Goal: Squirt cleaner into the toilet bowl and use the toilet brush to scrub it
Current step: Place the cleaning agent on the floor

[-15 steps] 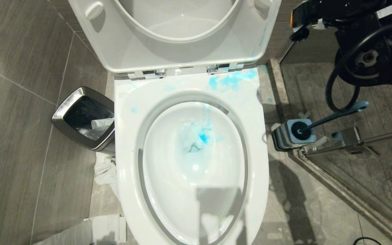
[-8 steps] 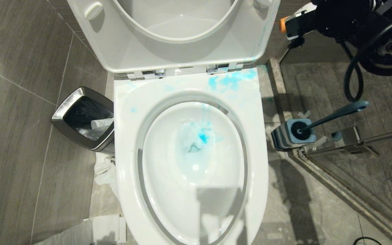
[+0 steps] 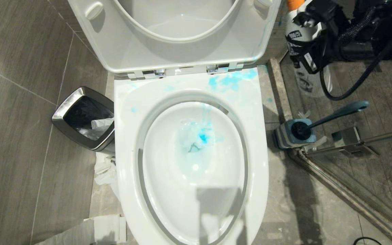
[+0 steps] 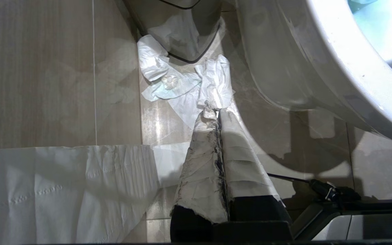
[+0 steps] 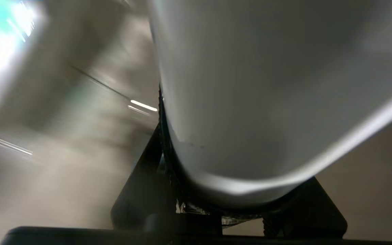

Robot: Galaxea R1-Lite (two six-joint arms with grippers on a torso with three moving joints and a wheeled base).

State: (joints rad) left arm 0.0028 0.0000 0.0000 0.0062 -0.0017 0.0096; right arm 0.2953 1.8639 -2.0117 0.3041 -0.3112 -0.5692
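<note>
Overhead, we looked down on the large white glossy ceramic toilet bowl [image 3: 191, 163], its hinged seat and lid raised, with bright blue smears on the back of the rim and a blue pool low in the basin. We held the small white plastic cleaner bottle with the orange cap [image 3: 299, 32] up at the far right, beside the raised lid and above the shower threshold, clear of the bowl. Our right gripper [image 3: 313, 44] was clamped around the bottle's body, cap uppermost; in the right wrist view the pale bottle [image 5: 267, 95] filled the space between the black fingers [image 5: 141, 190]. On the floor to the right of the bowl stood the square grey-blue holder [image 3: 284, 134], and the toilet brush with the long slate-blue handle [image 3: 335, 114] rested in it, black head down, handle leaning away to the right. A steel-rimmed square waste bin [image 3: 82, 117] sat left of the bowl, crumpled white tissue [image 3: 105, 170] lying by its base. Our left gripper [image 4: 218, 115] hung low beside the bowl's outer wall, its paper-wrapped fingers [image 4: 202, 163] pressed together on nothing.
</note>
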